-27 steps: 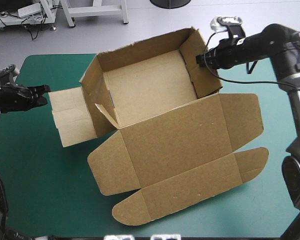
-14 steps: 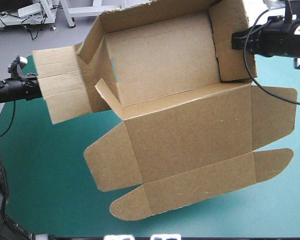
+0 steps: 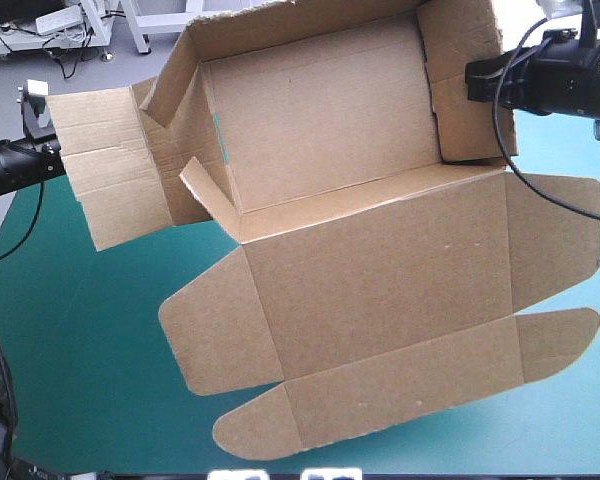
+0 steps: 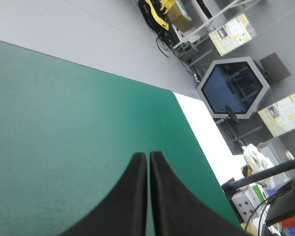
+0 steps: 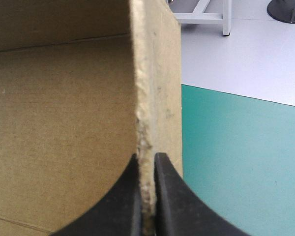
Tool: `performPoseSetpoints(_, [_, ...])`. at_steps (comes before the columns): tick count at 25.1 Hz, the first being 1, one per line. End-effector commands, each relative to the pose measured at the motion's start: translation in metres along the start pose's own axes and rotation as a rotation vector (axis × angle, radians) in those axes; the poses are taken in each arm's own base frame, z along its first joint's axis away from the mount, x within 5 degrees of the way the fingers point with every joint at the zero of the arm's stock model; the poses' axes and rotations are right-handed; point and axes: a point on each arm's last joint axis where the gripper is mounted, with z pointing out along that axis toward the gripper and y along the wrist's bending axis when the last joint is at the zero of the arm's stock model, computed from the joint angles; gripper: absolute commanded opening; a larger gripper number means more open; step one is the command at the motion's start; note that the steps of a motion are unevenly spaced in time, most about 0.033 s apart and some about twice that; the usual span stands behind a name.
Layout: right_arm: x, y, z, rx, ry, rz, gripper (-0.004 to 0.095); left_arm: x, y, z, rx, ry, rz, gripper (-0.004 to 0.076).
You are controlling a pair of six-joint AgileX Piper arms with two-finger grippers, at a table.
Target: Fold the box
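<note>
Grey floor (image 4: 64,24), teal-green tbl cover (image 3: 80,380)

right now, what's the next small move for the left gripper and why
Probably open the left gripper and take the side flap: it is shut on nothing, the flap sticks out unfolded, and the right gripper pinches the right wall of the box.

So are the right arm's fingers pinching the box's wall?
Yes, in the right wrist view the right arm's fingers are all but shut, with the edge of the box and its raised wall between them.

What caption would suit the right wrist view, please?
Black right gripper clamps the brown cardboard box by its wall, over teal-green cover.
</note>
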Motion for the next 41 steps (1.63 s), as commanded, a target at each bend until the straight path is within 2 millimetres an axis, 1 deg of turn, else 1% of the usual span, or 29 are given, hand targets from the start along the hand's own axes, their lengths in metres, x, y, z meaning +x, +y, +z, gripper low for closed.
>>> performPoseSetpoints(1, [-0.013,0.012,-0.018,-0.020,-0.138,-0.004,-0.0014,0.007,-0.071,-0.017,0.151,0.008,0.109,0.0004])
performPoseSetpoints(5, [-0.013,0.007,-0.009,-0.031,-0.134,0.009,-0.0014,0.019,-0.107,-0.024,0.184,0.009,0.187,0.0004])
performPoseSetpoints(8, [-0.013,0.002,0.001,-0.044,-0.121,0.027,-0.0014,0.026,-0.127,-0.031,0.201,0.002,0.231,0.0004])
performPoseSetpoints(10, [-0.014,-0.002,0.008,-0.050,-0.115,0.037,-0.0014,0.030,-0.136,-0.036,0.204,-0.004,0.250,0.0004])
performPoseSetpoints(12, [-0.014,-0.007,0.014,-0.048,-0.116,0.047,-0.0014,0.033,-0.142,-0.039,0.204,-0.007,0.263,0.0004])
performPoseSetpoints(15, [-0.015,-0.011,0.020,-0.047,-0.120,0.046,-0.0014,0.035,-0.145,-0.041,0.202,-0.002,0.234,0.0004])
performPoseSetpoints(17, [-0.014,-0.017,0.030,-0.043,-0.111,0.053,-0.0014,0.037,-0.148,-0.038,0.216,0.010,0.229,0.0005])
performPoseSetpoints(21, [-0.008,-0.025,0.043,-0.048,-0.086,0.072,-0.0014,0.042,-0.153,-0.032,0.243,0.041,0.235,0.0015])
performPoseSetpoints(24, [-0.005,-0.030,0.051,-0.061,-0.083,0.084,-0.0014,0.047,-0.158,-0.026,0.269,0.070,0.239,0.0068])
performPoseSetpoints(25, [-0.003,-0.032,0.056,-0.070,-0.087,0.096,-0.0014,0.050,-0.160,-0.021,0.285,0.090,0.241,0.0129])
performPoseSetpoints(26, [-0.002,-0.033,0.057,-0.075,-0.085,0.095,-0.0014,0.050,-0.159,-0.018,0.288,0.099,0.238,0.0159])
performPoseSetpoints(28, [0.001,-0.034,0.060,-0.076,-0.075,0.100,-0.0014,0.052,-0.160,-0.015,0.299,0.112,0.234,0.0244])
performPoseSetpoints(29, [0.004,-0.037,0.063,-0.075,-0.066,0.106,-0.0014,0.054,-0.162,-0.012,0.309,0.123,0.234,0.0330])
performPoseSetpoints(31, [0.004,-0.039,0.067,-0.072,-0.059,0.102,-0.0014,0.055,-0.166,-0.011,0.339,0.123,0.227,0.0395])
performPoseSetpoints(33, [0.004,-0.040,0.067,-0.068,-0.067,0.104,-0.0014,0.056,-0.169,-0.010,0.368,0.121,0.217,0.0398])
performPoseSetpoints(36, [0.004,-0.040,0.067,-0.069,-0.070,0.105,-0.0014,0.056,-0.169,-0.010,0.366,0.121,0.218,0.0398])
performPoseSetpoints(41, [0.006,-0.030,0.073,-0.081,-0.040,0.076,-0.0012,0.053,-0.161,-0.007,0.269,0.098,0.247,0.0398])
